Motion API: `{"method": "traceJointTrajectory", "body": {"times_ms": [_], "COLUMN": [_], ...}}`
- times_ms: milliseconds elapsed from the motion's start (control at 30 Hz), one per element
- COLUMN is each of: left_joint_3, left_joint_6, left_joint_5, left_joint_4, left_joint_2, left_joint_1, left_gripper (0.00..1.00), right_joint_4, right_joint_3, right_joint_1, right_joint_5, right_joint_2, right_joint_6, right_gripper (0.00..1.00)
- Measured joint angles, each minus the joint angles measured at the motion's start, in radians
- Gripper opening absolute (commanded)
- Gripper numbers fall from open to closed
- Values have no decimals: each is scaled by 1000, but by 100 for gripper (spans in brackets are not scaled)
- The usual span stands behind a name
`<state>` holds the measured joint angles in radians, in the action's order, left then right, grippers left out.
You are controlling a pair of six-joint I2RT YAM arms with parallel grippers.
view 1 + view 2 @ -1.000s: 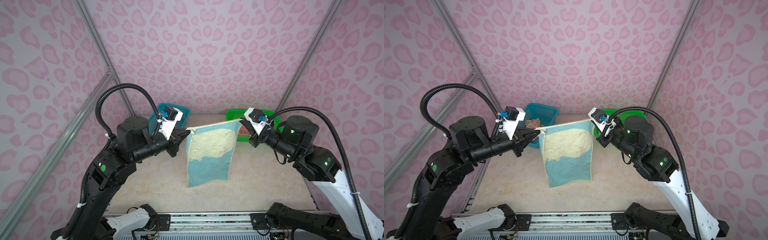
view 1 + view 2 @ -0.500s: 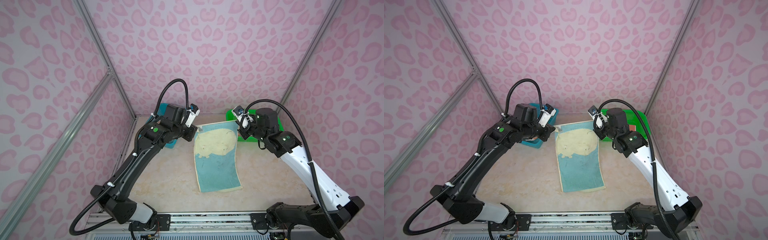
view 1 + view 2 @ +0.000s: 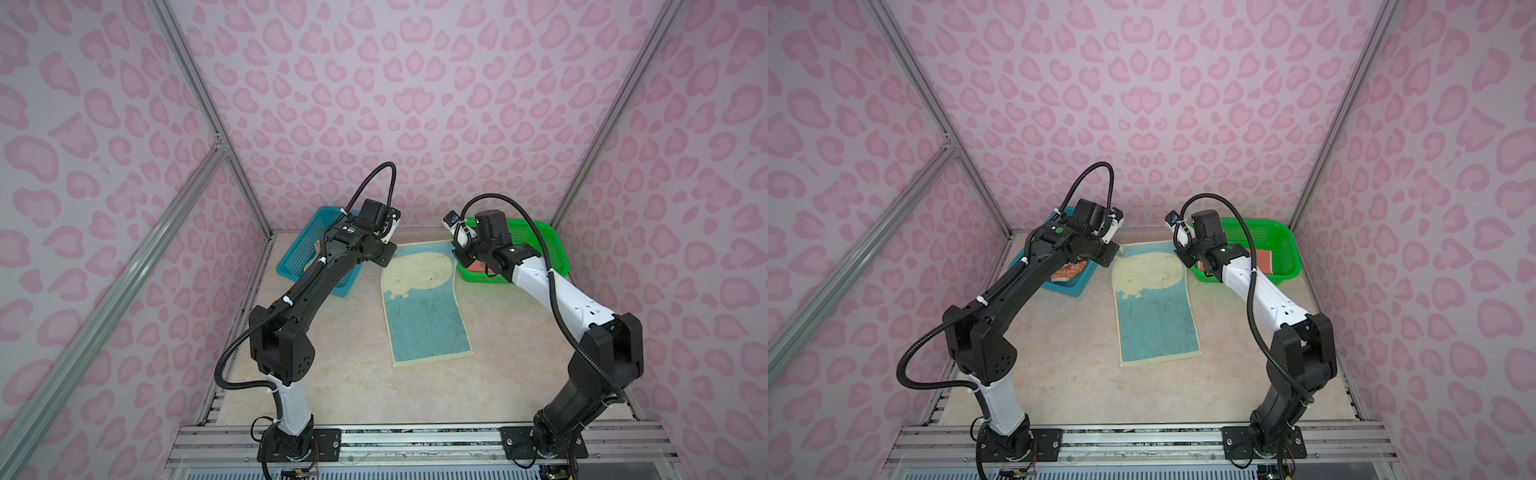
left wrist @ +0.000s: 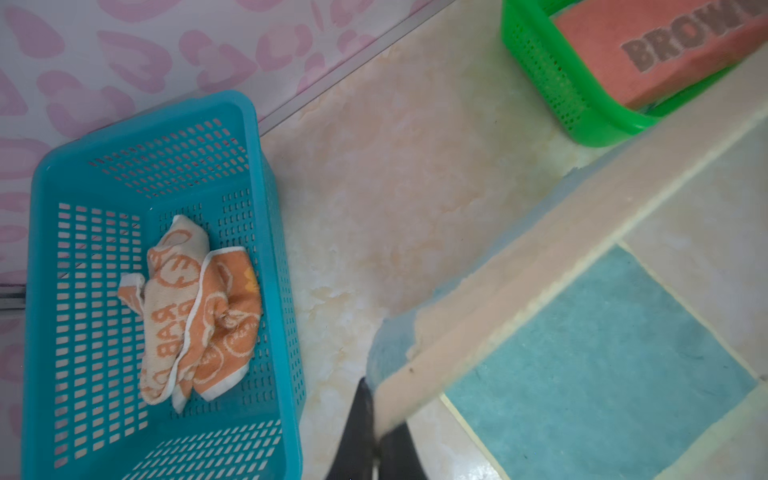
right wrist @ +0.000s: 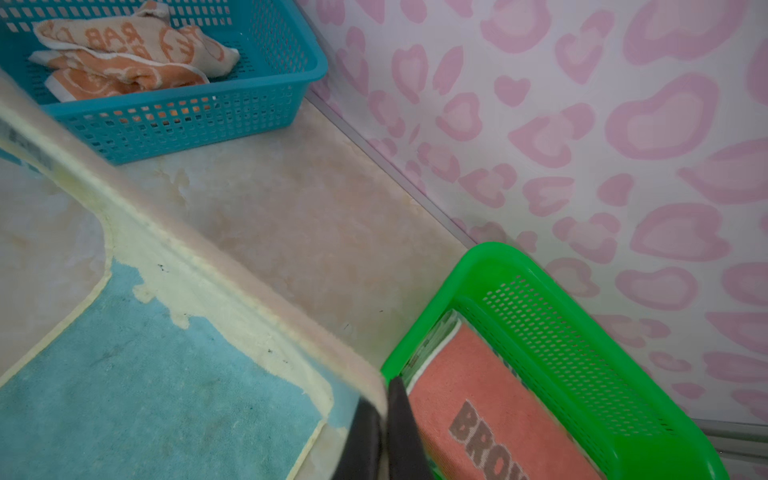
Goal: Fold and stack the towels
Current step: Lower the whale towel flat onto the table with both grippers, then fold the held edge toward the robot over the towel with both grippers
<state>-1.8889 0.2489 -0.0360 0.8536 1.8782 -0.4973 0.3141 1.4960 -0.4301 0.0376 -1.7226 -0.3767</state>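
Both arms have swung down toward the back wall since a second ago, and the whale towel [image 3: 424, 316], which then hung in the air between them, now lies partly on the table [image 3: 332, 374]. It runs lengthwise from near the table's middle toward the back wall, blue end nearer the arm bases and cream whale at the far end, as both top views show [image 3: 1154, 316]. Its far part, with the whale, slopes up off the table, the edge stretched taut between the two grippers.

The blue basket [image 3: 299, 257] stands at the back left, to the left of the towel. The green basket [image 3: 540, 237] stands at the back right, to the right of the towel.

A folded coral towel [image 5: 478, 395] lettered "BROW" lies flat in the green basket. An orange towel [image 4: 199, 316] with cream lettering lies crumpled in the blue basket.

The left gripper [image 4: 374, 415] has its fingers pinched tight on the whale towel's far left corner. The right gripper [image 5: 382, 395] is clamped likewise on the far right corner, higher than the green basket's rim.
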Motion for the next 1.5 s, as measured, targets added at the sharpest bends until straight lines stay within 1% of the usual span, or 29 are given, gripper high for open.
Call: {"method": "traceJointTrajectory", "body": {"times_ms": [133, 367, 600, 833, 933, 1233, 1400, 1500], "left_joint_3": [29, 126, 294, 476, 535, 636, 658, 658], "left_joint_6": [43, 93, 108, 46, 7, -106, -141, -159], "left_joint_5": [-56, -80, -105, -84, -71, -64, -79, -97], "left_joint_4": [-1, -22, -75, -124, -137, -112, -68, -54], "left_joint_2": [16, 3, -132, -247, -269, -270, -270, -279], "left_joint_1": [-1, -37, -119, -196, -229, -320, -354, -370], "left_gripper": [3, 3, 3, 3, 3, 3, 3, 3], "right_joint_4": [-15, -46, -79, -106, -103, 28, 92, 128], "right_joint_3": [-2, -64, -209, -417, -479, -556, -587, -602], "right_joint_1": [3, 32, 42, 42, 42, 18, -19, -47], "right_joint_5": [39, 97, 124, 135, 135, 114, 98, 66], "right_joint_2": [-48, -53, 36, 163, 210, 296, 341, 353], "right_joint_6": [-12, -28, -82, -185, -230, -340, -357, -360], "right_gripper": [0, 0, 0, 0, 0, 0, 0, 0]}}
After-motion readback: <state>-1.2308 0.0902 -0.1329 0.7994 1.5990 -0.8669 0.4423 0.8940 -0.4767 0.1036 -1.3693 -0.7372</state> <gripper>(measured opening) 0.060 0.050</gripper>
